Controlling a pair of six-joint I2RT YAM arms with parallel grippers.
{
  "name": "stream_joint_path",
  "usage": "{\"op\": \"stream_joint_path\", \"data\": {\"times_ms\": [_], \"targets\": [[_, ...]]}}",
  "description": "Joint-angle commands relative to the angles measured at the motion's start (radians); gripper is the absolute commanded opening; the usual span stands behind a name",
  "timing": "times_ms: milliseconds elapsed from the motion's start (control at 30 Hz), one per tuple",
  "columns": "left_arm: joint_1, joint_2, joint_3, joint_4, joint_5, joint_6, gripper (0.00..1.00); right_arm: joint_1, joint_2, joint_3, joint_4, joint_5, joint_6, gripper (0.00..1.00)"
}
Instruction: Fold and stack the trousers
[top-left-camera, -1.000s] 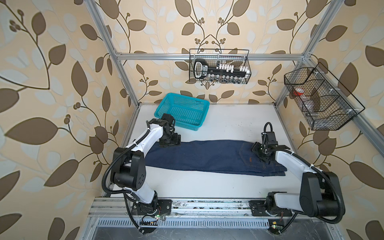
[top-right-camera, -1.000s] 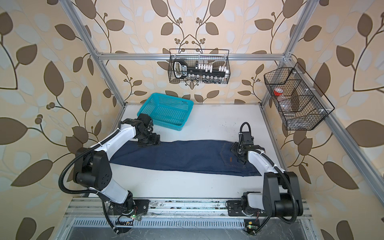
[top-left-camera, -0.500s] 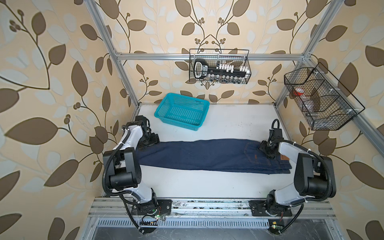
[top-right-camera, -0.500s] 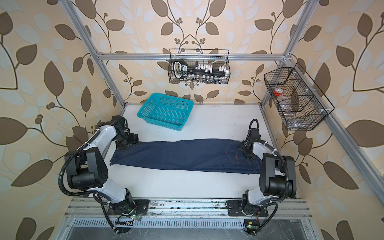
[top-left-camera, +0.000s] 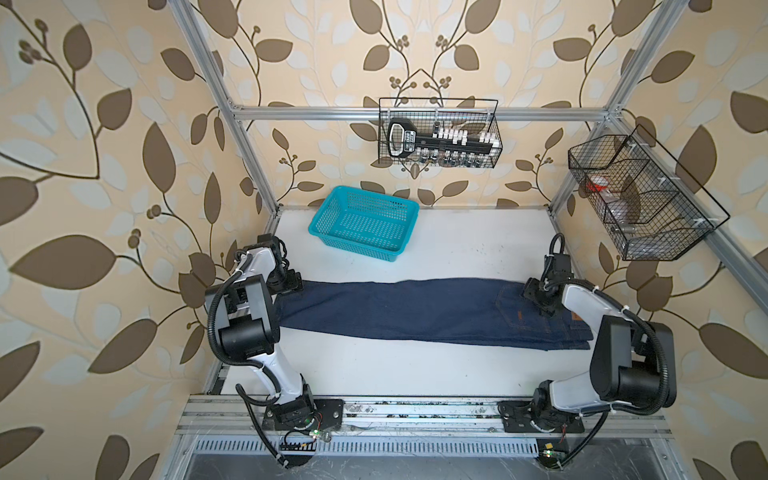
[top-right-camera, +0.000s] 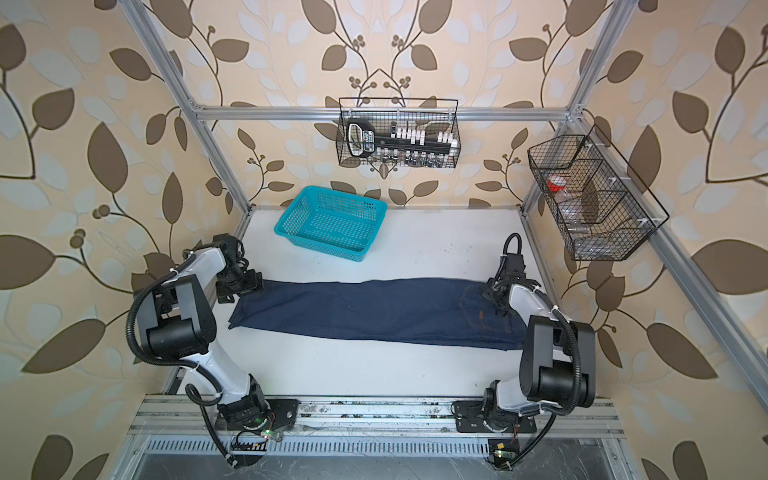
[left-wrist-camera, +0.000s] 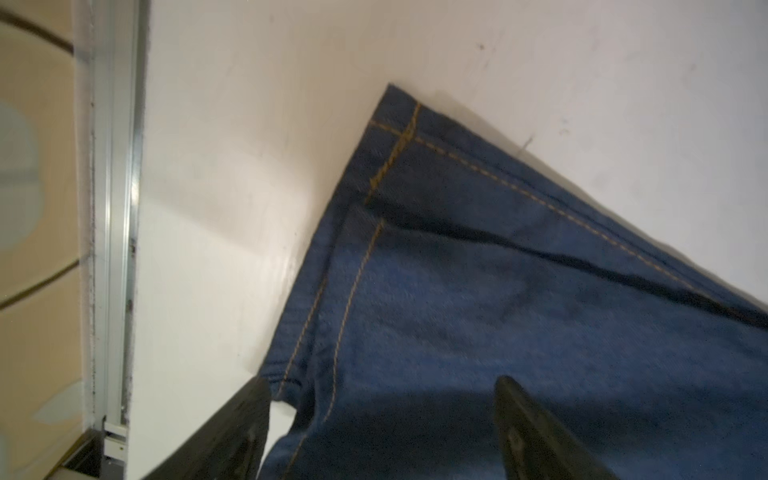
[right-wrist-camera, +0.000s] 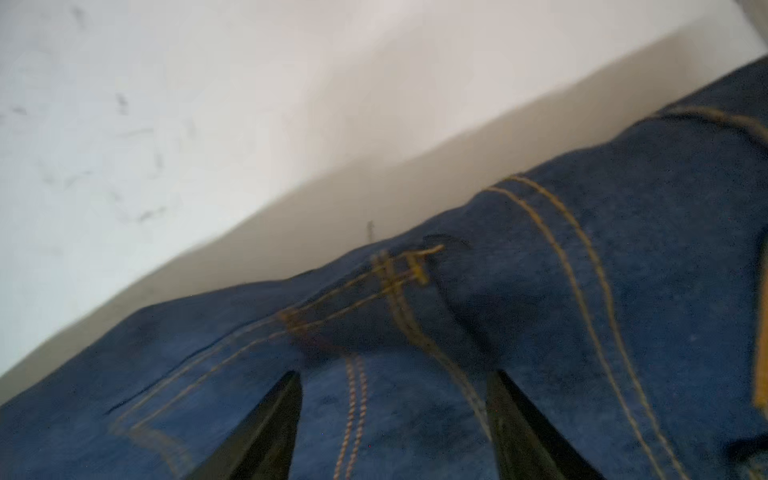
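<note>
**Workpiece.** The trousers (top-left-camera: 395, 309) lie flat on the white tabletop (top-left-camera: 457, 249), stretched lengthwise across it from left to right, with one leg laid over the other. The hem end is at the left. The waist end, with the back pocket (top-left-camera: 515, 307) and the tan patch (top-left-camera: 574, 316), is at the right.

**Left gripper** (left-wrist-camera: 382, 384). It is positioned at the hem corner with its jaws set wide apart. In the left wrist view, one finger sits at the hem edge where the denim meets bare tabletop, and the other sits over the denim. No fabric is pinched.

**Right gripper** (right-wrist-camera: 395, 374). It is positioned over the waist end, by the pocket's orange stitching. The jaws are spread, both fingers are over denim, and nothing is clamped.

**Other items.** A turquoise basket (top-left-camera: 353, 245) stands at the rear of the tabletop, well apart from the trousers.
</note>
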Motion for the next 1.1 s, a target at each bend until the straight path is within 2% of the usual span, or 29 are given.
{"op": "stream_joint_path", "data": {"times_ms": [0, 333, 533, 600, 700, 833, 967, 1067], "targets": [[0.034, 0.044, 0.052, 0.019, -0.016, 0.061, 0.85, 0.040, -0.046, 0.019, -0.025, -0.034, -0.028, 0.71], [0.066, 0.207, 0.151, 0.005, 0.050, 0.064, 0.77, 0.102, -0.144, -0.008, -0.062, -0.060, -0.016, 0.72], [0.057, 0.238, 0.110, 0.027, 0.092, 0.049, 0.67, 0.102, -0.180, -0.007, -0.067, -0.075, -0.021, 0.72], [0.046, 0.244, 0.114, 0.024, 0.096, 0.051, 0.60, 0.102, -0.180, -0.004, -0.068, -0.081, -0.020, 0.71], [0.042, 0.263, 0.121, 0.022, 0.105, 0.048, 0.42, 0.103, -0.182, -0.002, -0.070, -0.091, -0.016, 0.72], [0.042, 0.290, 0.123, 0.009, 0.123, 0.036, 0.24, 0.104, -0.201, -0.007, -0.076, -0.103, -0.007, 0.71], [0.040, 0.240, 0.133, -0.007, 0.145, 0.034, 0.03, 0.115, -0.233, -0.031, -0.081, -0.124, -0.002, 0.71], [0.040, 0.190, 0.159, -0.051, 0.145, 0.013, 0.00, 0.141, -0.259, -0.056, -0.075, -0.137, 0.018, 0.71]]}}
